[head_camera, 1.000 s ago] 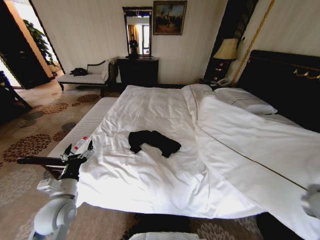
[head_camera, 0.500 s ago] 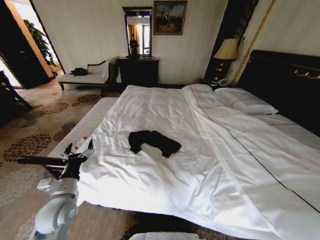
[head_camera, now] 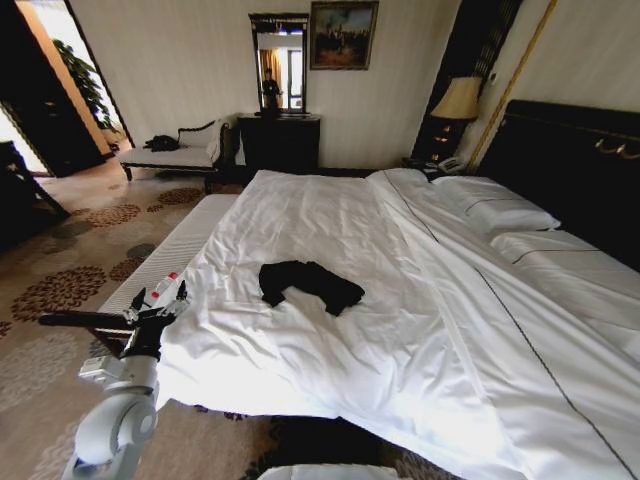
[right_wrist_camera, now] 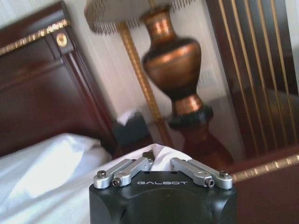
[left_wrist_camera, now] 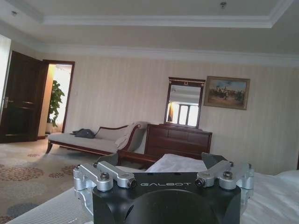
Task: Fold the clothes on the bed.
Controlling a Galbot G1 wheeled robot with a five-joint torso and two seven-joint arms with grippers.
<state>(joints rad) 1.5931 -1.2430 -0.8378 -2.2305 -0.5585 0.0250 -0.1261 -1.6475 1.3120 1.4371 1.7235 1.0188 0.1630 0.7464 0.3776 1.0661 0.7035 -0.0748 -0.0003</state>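
Left gripper at the bed's near-left corner, fingers spread wide, holding nothing. Black T-shirt crumpled (lettering hidden) on the sheet mid-bed, well apart from it. Right gripper near the lamp; fingers pinched on white cloth

Black T-shirt crumpled in loose heap, lettering hidden, on white sheet of bed, ahead and right of left gripper, well apart from it.
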